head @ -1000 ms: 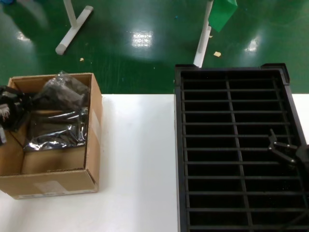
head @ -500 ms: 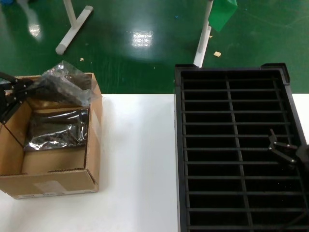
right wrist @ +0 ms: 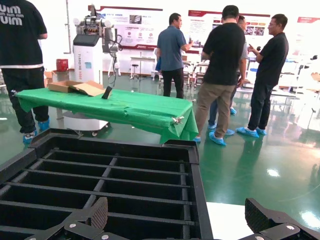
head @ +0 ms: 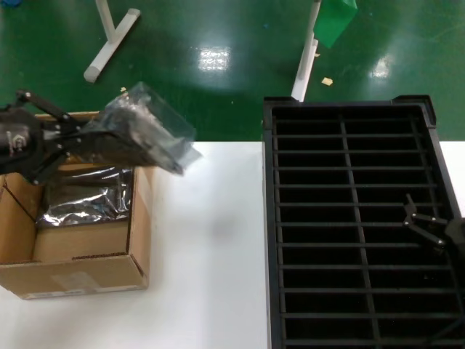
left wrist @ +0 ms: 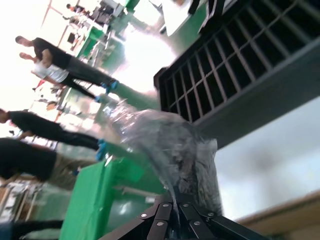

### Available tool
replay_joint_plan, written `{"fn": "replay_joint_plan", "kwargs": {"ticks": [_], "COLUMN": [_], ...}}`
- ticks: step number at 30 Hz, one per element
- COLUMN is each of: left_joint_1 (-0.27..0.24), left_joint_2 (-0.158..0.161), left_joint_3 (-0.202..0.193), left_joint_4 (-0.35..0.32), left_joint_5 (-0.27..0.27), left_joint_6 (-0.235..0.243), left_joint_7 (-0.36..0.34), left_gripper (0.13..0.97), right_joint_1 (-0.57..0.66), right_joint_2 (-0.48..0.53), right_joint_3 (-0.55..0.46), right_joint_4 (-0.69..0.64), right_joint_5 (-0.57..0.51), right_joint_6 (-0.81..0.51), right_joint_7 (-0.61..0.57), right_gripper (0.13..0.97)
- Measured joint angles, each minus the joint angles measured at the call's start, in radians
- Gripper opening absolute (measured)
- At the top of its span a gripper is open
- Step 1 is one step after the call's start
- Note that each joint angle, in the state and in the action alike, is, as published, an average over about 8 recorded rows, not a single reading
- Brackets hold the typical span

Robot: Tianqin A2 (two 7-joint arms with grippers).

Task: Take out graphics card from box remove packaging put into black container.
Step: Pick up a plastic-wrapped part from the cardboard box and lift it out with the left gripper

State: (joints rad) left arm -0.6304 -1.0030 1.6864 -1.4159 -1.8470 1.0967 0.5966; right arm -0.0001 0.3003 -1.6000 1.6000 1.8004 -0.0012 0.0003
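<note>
Left wrist camera. The left gripper (left wrist: 176,216), at the bottom centre of the frame, has its black fingers (left wrist: 200,226) closed on the lower end of the crinkly translucent packaging (left wrist: 172,150), which rises toward mid-frame with a dark object dimly visible inside. The black container (left wrist: 235,65) fills the upper right, its ribbed slots exposed. White table surface (left wrist: 270,165) occupies the right. Bystanders (left wrist: 60,65) stand at upper left, blurred.

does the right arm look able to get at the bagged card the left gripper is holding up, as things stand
Probably not yet. The right gripper hangs open over the black container, while the packaging sits in the left gripper above the box, with open table between.
</note>
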Motion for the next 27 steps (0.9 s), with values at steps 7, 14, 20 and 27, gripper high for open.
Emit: {"fn": "replay_joint_plan", "kwargs": {"ticks": [7, 14, 20, 27], "left_joint_1": [-0.047, -0.053, -0.038, -0.019], "left_joint_2": [-0.01, -0.03, -0.055, -0.073], "left_joint_3": [0.047, 0.083, 0.106, 0.133], "left_joint_4": [-0.084, -0.181, -0.27, -0.369], "left_joint_5": [0.025, 0.061, 0.106, 0.173], "left_joint_6": [0.034, 0.047, 0.044, 0.033], "left_joint_7": [-0.121, -0.242, -0.339, -0.447], "left_gripper": [0.142, 0.142, 0.142, 0.142], "right_joint_1": [0.0, -0.02, -0.087, -0.178], "right_joint_2": [0.0, 0.005, 0.013, 0.075], "right_joint_3": [0.0, 0.024, 0.1, 0.175], "right_joint_4": [0.0, 0.019, 0.072, 0.107], "right_joint_5": [0.0, 0.021, 0.107, 0.251], "right_joint_6": [0.0, -0.057, -0.237, -0.505], "right_joint_7": [0.0, -0.013, -0.056, -0.07], "right_gripper": [0.966, 0.964, 0.964, 0.917]}}
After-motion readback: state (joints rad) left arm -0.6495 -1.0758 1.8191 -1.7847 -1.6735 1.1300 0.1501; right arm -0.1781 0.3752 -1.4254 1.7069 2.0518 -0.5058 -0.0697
